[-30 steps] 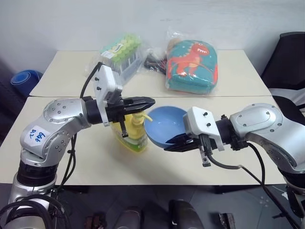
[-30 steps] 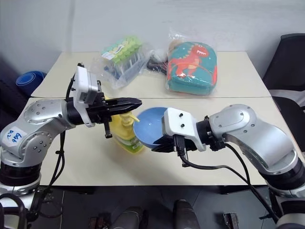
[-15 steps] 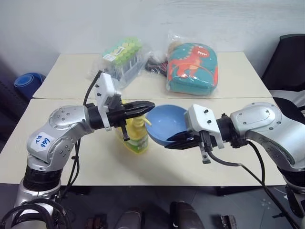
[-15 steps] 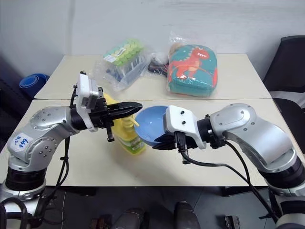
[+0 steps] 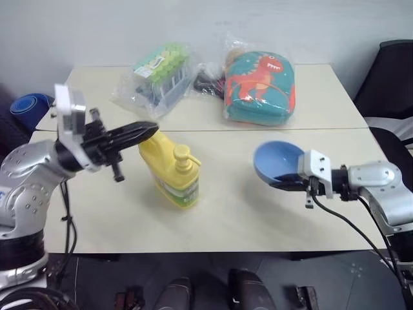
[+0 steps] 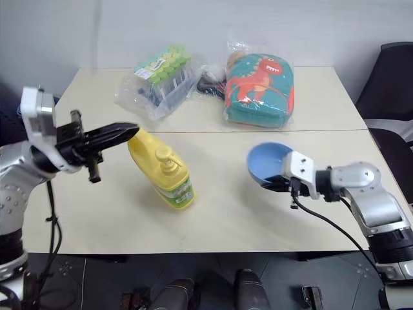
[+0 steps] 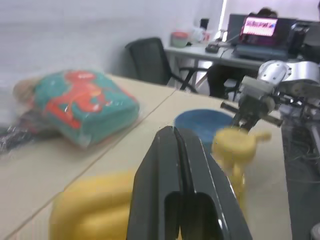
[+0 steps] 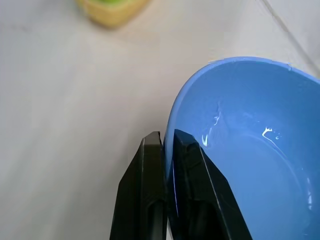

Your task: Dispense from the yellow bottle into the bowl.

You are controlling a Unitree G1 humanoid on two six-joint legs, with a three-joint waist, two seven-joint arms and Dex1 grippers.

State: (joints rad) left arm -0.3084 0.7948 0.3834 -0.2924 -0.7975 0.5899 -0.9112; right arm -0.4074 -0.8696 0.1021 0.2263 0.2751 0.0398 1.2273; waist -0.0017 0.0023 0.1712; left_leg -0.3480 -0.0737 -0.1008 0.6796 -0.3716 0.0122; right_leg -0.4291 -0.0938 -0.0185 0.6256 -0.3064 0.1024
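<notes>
Bowl (image 6: pixel 270 163) is pinched by its rim between the two black fingers of the right gripper (image 8: pixel 163 150); it is carried tilted, off to the right of the near table (image 5: pixel 258 223), with its opening turned toward the bottle side. Yellow bottle (image 5: pixel 170 169) is stood upright near the middle of that table, pump nozzle aimed right, nothing touching it. Left gripper (image 5: pixel 143 131) is held level with its fingers pressed together and empty, tip just above and to the left of the bottle's handle shoulder, not in contact. Bottle and bowl are well apart.

Step judged: bowl in hand and already drawn away from under the nozzle, so dispensing is over. Whether liquid is already in the bowl cannot be told; only glints are seen inside.

Next move calls for: bowl to be set down on the table and released, and the left arm to be drawn back. Bottle tipping is the risk, since it is unsupported.

Farther back, a bagged pack of green-capped tubes (image 5: pixel 160 72) and a dinosaur-print pouch (image 5: pixel 260 87) are lying on the rear table, clear of the work.
</notes>
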